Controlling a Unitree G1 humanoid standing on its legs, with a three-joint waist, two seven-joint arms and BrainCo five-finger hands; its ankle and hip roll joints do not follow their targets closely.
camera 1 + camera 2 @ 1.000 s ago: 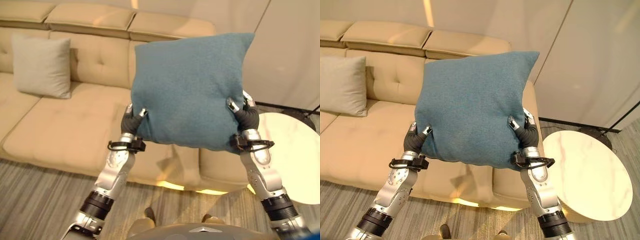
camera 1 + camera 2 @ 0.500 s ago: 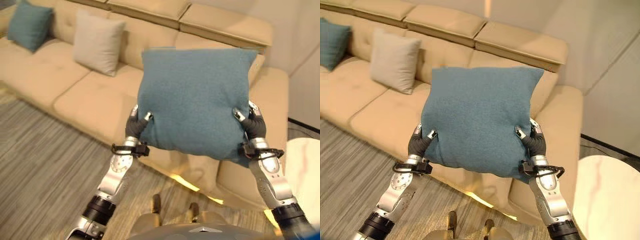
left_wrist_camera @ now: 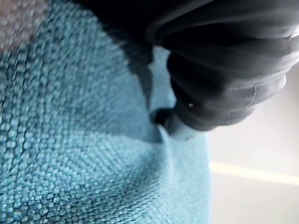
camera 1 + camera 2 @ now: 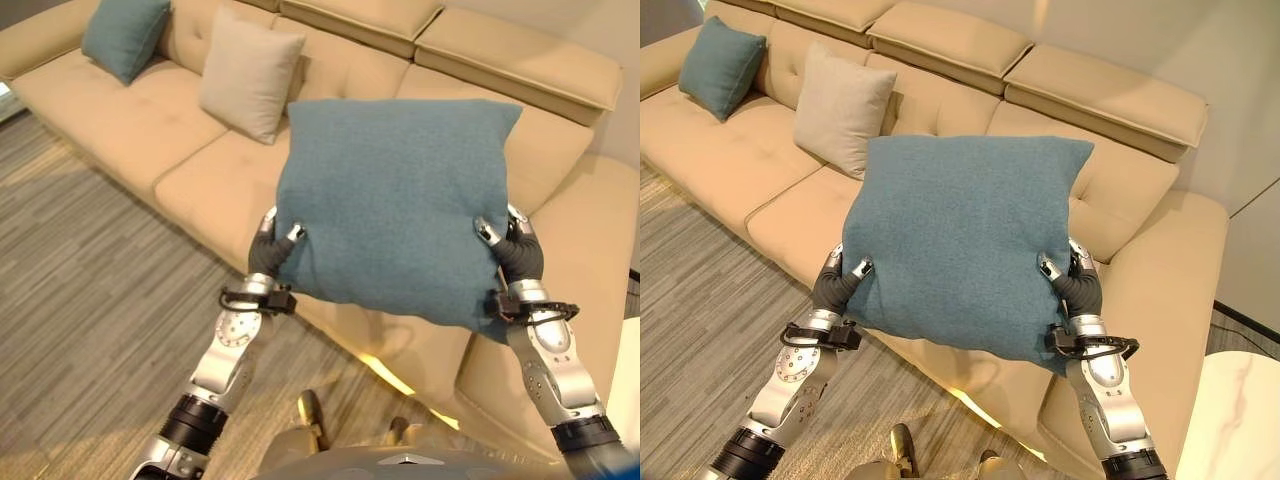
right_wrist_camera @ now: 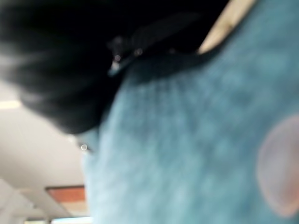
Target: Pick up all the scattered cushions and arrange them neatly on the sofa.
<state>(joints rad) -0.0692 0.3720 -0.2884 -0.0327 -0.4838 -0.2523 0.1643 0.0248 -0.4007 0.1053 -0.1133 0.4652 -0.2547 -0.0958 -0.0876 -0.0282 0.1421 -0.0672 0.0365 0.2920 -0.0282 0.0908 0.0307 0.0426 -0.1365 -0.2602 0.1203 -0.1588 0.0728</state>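
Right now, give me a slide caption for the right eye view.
Both hands, left hand and right hand, grip a teal cushion above the beige sofa.

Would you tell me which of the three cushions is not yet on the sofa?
The large teal cushion, held up between the left hand and right hand; the small teal cushion and beige cushion rest on the sofa.

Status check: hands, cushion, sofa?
Left hand and right hand pinch the big teal cushion, held above the sofa. Nothing in the way.
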